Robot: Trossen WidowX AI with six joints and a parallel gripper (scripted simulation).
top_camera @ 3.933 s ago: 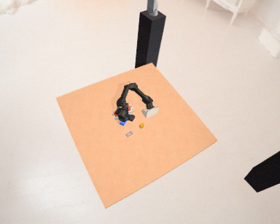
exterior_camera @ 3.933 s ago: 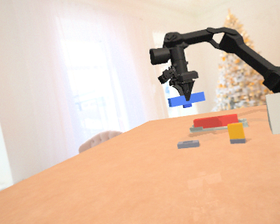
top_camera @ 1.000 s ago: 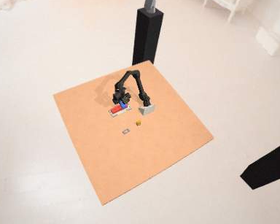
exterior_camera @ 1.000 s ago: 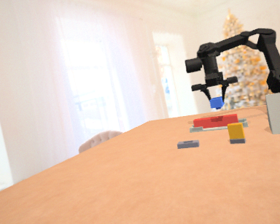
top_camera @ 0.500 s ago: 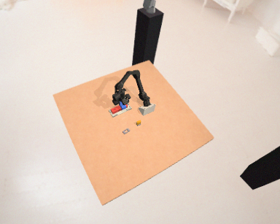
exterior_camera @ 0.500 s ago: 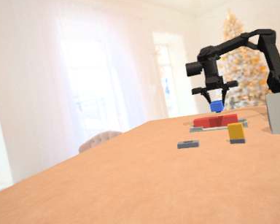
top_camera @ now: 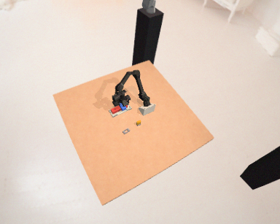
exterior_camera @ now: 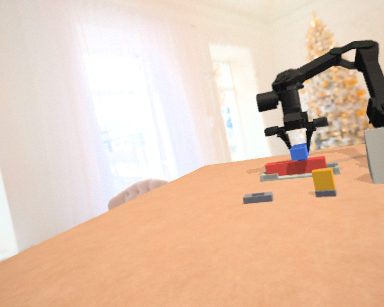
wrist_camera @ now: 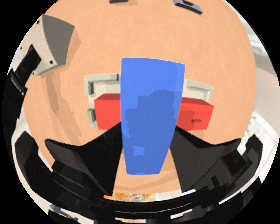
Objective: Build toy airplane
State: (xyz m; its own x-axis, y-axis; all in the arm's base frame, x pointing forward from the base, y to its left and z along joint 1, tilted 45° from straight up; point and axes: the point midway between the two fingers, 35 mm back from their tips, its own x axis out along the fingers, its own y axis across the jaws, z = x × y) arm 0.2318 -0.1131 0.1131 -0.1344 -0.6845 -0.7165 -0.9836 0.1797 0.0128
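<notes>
The red fuselage [top_camera: 115,109] [exterior_camera: 282,168] [wrist_camera: 107,111] lies lengthwise in the pale cradle [exterior_camera: 270,178] [wrist_camera: 102,78] and looks level. My gripper [exterior_camera: 299,150] [wrist_camera: 148,135] is shut on the blue wing [top_camera: 123,107] [wrist_camera: 152,75], which lies crosswise over the fuselage. In the exterior view the wing's underside is at or very close to the fuselage's top. The wing hides its own tab and the socket, so I cannot tell whether they are engaged. The yellow tail fin [top_camera: 138,122] [exterior_camera: 324,180] stands upright in a small grey holder [exterior_camera: 326,193], away from the cradle.
A second small grey holder [top_camera: 126,130] [exterior_camera: 258,198] [wrist_camera: 188,6] with an opening in its top sits on the table in front of the cradle. The arm's pale grey wedge-shaped base block [top_camera: 147,109] [exterior_camera: 382,154] [wrist_camera: 61,42] stands beside the cradle.
</notes>
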